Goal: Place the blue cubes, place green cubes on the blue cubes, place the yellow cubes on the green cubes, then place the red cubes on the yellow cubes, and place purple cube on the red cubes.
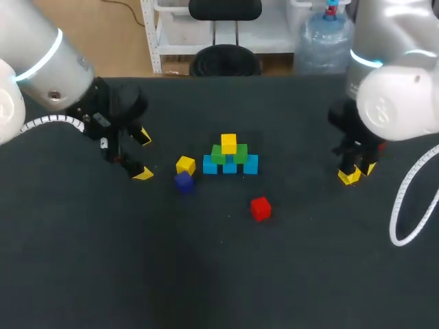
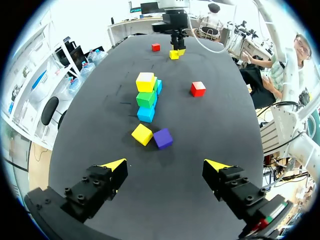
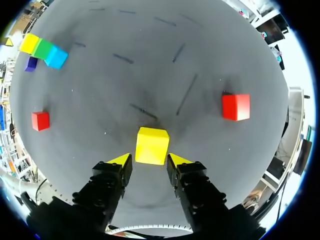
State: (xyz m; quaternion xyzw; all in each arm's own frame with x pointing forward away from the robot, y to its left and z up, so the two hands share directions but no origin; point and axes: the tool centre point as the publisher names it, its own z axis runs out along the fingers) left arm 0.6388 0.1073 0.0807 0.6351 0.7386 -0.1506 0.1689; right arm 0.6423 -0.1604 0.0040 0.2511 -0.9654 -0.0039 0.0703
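In the middle of the black table (image 1: 123, 260) stands a stack: three blue cubes (image 1: 230, 166) in a row, two green cubes (image 1: 219, 156) on them and a yellow cube (image 1: 228, 143) on top. Left of it lie a loose yellow cube (image 1: 185, 164) and the purple cube (image 1: 183, 181), touching. A red cube (image 1: 260, 208) lies nearer the front. My right gripper (image 1: 357, 173) is low at the table's right, part open just above another yellow cube (image 3: 151, 145). A second red cube (image 3: 235, 107) lies just beyond it. My left gripper (image 1: 143, 155) stands open and empty, left of the loose cubes (image 2: 152, 136).
A white cable (image 1: 405, 219) loops down from my right arm over the table's right edge. Bare tabletop lies along the front and between the stack and the right gripper.
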